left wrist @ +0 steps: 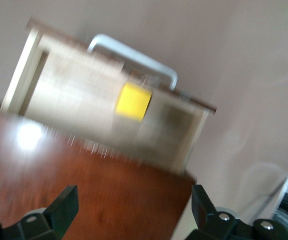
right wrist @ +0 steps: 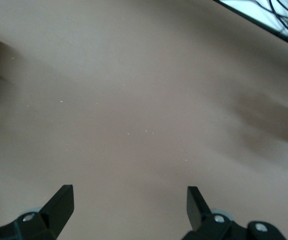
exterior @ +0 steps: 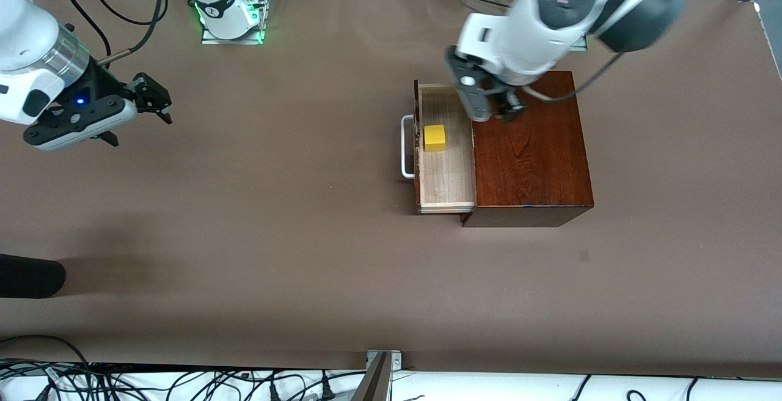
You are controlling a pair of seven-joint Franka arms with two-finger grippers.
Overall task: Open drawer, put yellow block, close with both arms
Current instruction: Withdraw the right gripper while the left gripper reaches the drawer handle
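Left hand [exterior: 496, 107] spread, drawer [exterior: 445, 162] handle toward right arm's end

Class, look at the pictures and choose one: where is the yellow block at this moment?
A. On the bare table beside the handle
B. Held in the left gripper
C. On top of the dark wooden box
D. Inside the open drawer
D: the yellow block sits on the pale floor of the pulled-out drawer, near its handle end, with neither gripper touching it.
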